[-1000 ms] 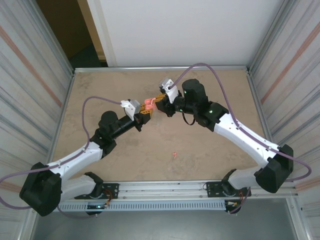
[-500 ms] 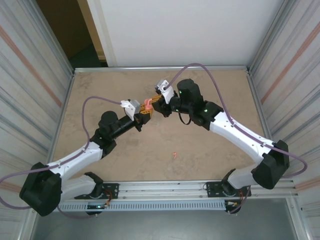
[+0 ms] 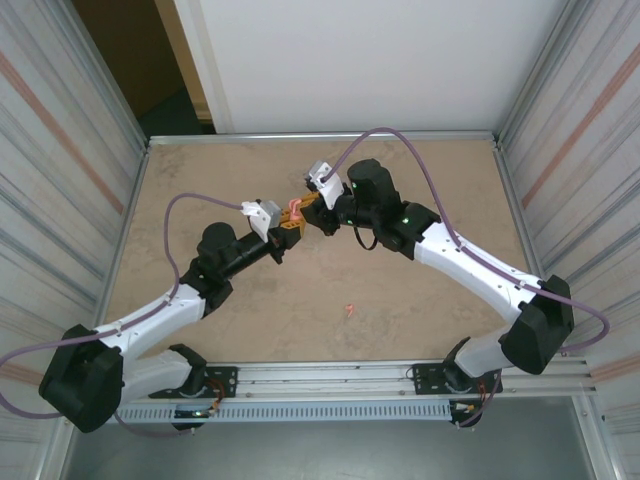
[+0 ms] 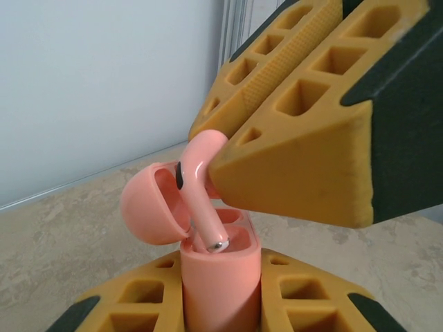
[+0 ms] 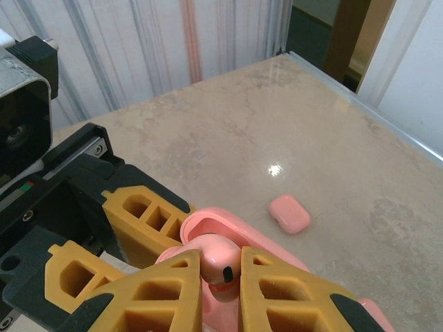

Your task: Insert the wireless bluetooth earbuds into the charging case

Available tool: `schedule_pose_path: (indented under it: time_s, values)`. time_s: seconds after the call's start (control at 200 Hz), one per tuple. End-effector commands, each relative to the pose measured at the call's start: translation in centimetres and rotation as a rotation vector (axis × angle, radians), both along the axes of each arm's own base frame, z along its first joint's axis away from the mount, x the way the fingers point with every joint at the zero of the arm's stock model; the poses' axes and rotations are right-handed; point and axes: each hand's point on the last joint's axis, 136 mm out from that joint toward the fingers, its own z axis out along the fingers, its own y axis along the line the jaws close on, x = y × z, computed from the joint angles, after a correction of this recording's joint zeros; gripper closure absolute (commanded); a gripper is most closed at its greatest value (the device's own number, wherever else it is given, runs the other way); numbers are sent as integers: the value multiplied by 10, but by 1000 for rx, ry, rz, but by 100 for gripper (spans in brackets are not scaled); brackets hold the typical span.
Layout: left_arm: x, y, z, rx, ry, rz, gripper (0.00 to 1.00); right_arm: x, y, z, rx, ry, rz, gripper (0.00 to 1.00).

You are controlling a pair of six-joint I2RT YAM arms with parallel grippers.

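My left gripper point(image 4: 221, 294) is shut on the body of a salmon-pink charging case point(image 4: 220, 277), held upright with its lid point(image 4: 147, 204) swung open to the left. My right gripper point(image 5: 221, 277) is shut on the head of a pink earbud point(image 5: 220, 261). In the left wrist view the earbud point(image 4: 197, 183) slants down from the right gripper's fingers point(image 4: 297, 149), and its silver stem tip sits at the mouth of a case socket. From above, both grippers meet at the case point(image 3: 294, 210) over the middle of the table. Another earbud point(image 3: 348, 309) lies loose on the table nearer the arms.
A closed pink case point(image 5: 289, 213) lies on the beige table point(image 3: 200, 180) beyond the grippers. Metal-ribbed walls enclose the table left and right, and a white wall stands at the back.
The right arm has shifted a little to the left, bringing the earbud closer over the case in the left gripper. The left arm has held still.
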Motion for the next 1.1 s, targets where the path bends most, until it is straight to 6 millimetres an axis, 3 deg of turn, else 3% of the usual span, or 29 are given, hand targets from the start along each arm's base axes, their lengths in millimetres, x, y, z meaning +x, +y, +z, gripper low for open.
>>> schedule_pose_path:
  time_s: [0.0,0.501,0.682,0.927,1.092]
  values:
    - [-2,4,14,-30,-41,0,100,0,2,8,-10,-30,9,85]
    - [-2,4,16,-30,-48,0,100,-10,6,1,-19,11,66,84]
    - [-3,4,17,-30,-51,-1,100,-13,7,4,-14,25,80,79]
    - [-2,3,19,-32,-57,-4,100,-11,-3,32,55,13,69,61]
    - [-2,3,22,-34,-65,-3,100,-7,-17,50,105,-6,25,57]
